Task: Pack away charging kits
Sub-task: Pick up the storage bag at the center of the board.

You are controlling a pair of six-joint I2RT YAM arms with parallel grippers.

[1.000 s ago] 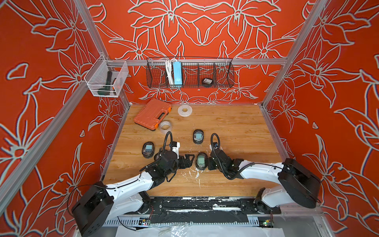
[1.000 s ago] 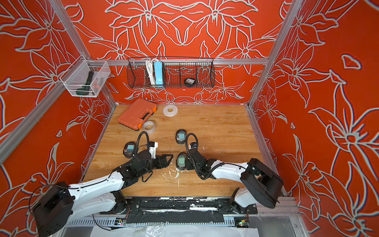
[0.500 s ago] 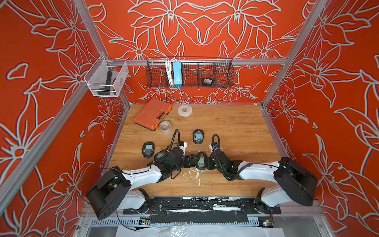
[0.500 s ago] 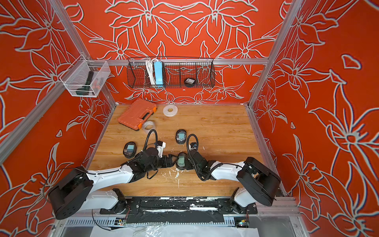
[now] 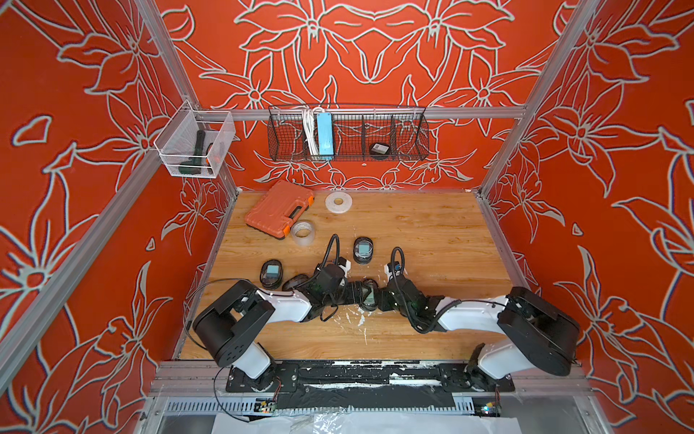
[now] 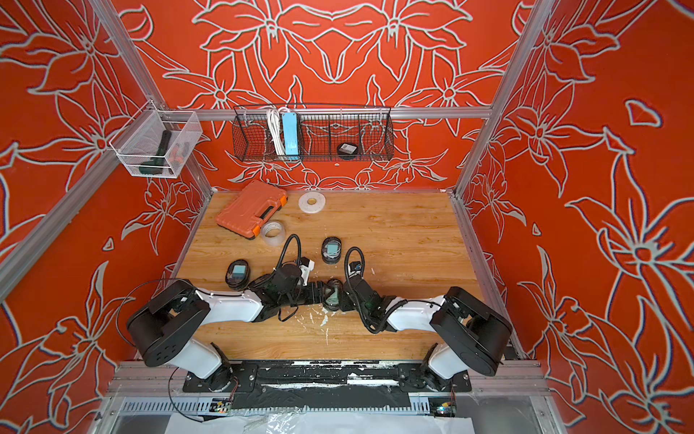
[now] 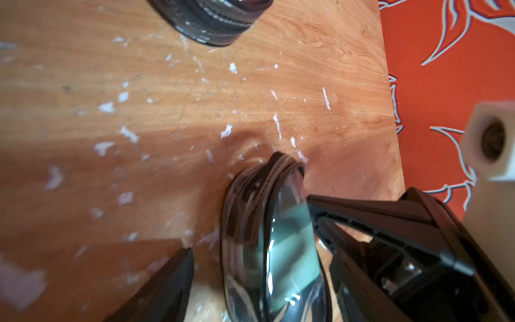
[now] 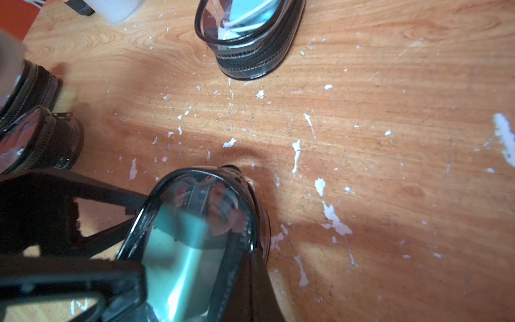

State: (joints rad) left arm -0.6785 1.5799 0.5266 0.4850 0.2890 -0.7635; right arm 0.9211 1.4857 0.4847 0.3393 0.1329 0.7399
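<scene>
The pouch (image 5: pixel 370 296) is held tipped on edge near the front of the table (image 5: pixel 432 244) by the right claw (image 5: pixel 378 297), pinched shut on its rim, seemingly so the open left claw (image 7: pixel 249 224) can be closed around it.

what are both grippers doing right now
left gripper: open, fingers either side of the pouch
right gripper: closed on the pouch's edge
</scene>
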